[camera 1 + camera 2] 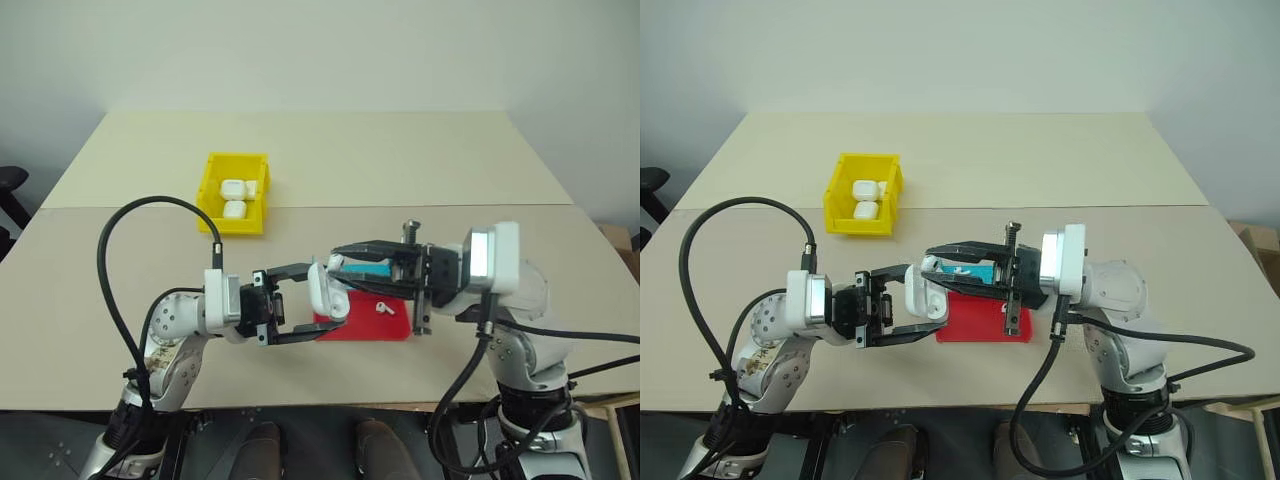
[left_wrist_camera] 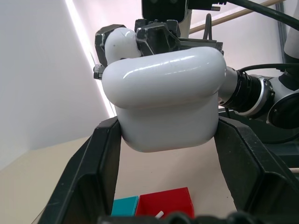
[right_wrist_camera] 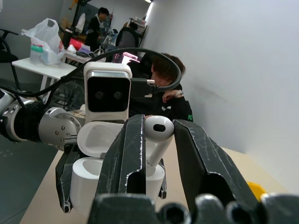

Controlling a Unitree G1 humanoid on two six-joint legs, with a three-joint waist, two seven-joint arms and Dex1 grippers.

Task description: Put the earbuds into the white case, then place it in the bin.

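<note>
The left tool (image 1: 318,303) is clamped on the white case (image 1: 327,292), its two black fingers pressed against the case's sides and holding it above the desk (image 1: 300,170) with the hinged lid swung open. Facing it from the other side, the right tool (image 3: 159,140) is closed on one of the earbuds (image 3: 158,135), gripping its rounded head, with the stem pointing down into the open case. The two tools meet just above a shallow red tray (image 1: 385,322) with a cyan part, which sits near the front edge of the desk. A second earbud (image 1: 382,307) lies on the red tray, beneath the right tool. The bin (image 1: 236,192), bright yellow, stands farther back on the desk, well apart from the tools, with several small white cases (image 1: 235,198) inside it.
</note>
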